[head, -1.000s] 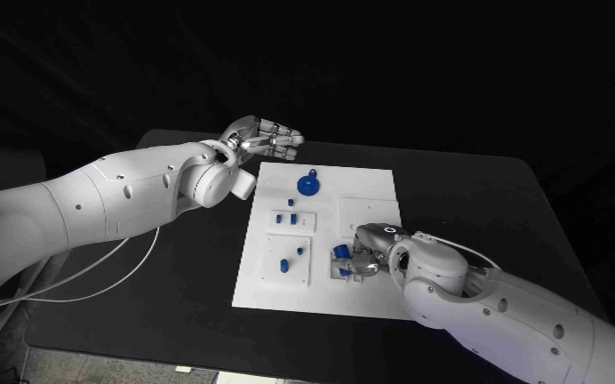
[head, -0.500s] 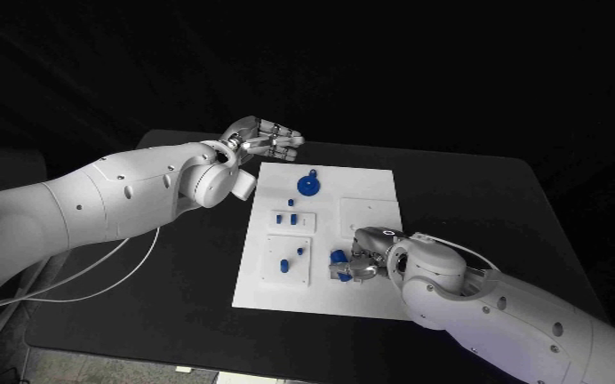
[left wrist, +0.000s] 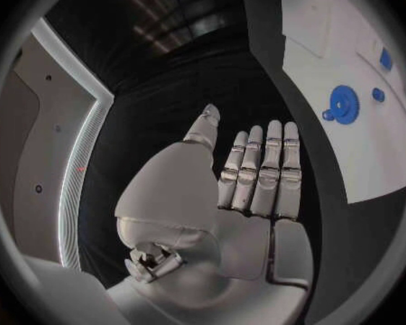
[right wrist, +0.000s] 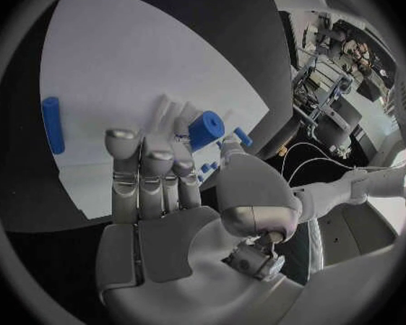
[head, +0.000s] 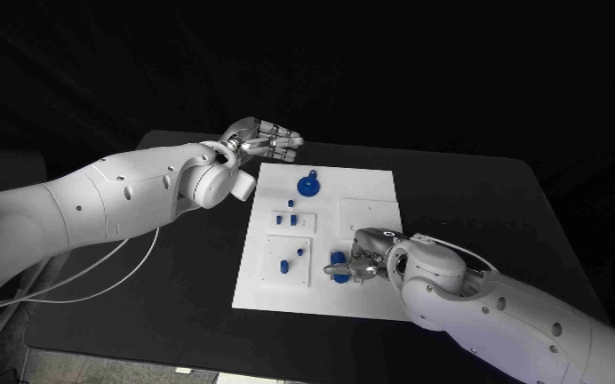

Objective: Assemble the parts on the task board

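Observation:
The white task board (head: 327, 300) lies in the middle of the black table. My right hand (head: 369, 258) is low over the board's near right part and is opening over a short blue cylinder (head: 341, 266) (right wrist: 206, 130). A blue gear (head: 307, 185) (left wrist: 344, 105) sits at the board's far end. Small blue pegs (head: 284, 220) stand in the left blocks, and a longer peg (head: 284, 266) (right wrist: 52, 125) lies there. My left hand (head: 263, 140) (left wrist: 248, 173) hovers off the board's far left corner, fingers straight and apart, holding nothing.
Raised white blocks (head: 369, 211) on the board carry the holes and slots. Bare black table (head: 487, 197) stretches to the right of the board and along its left side. A white cable (head: 115, 268) hangs beneath my left arm.
My right hand has carried the blue cylinder a little toward the board's near edge. The left hand has stayed where it was.

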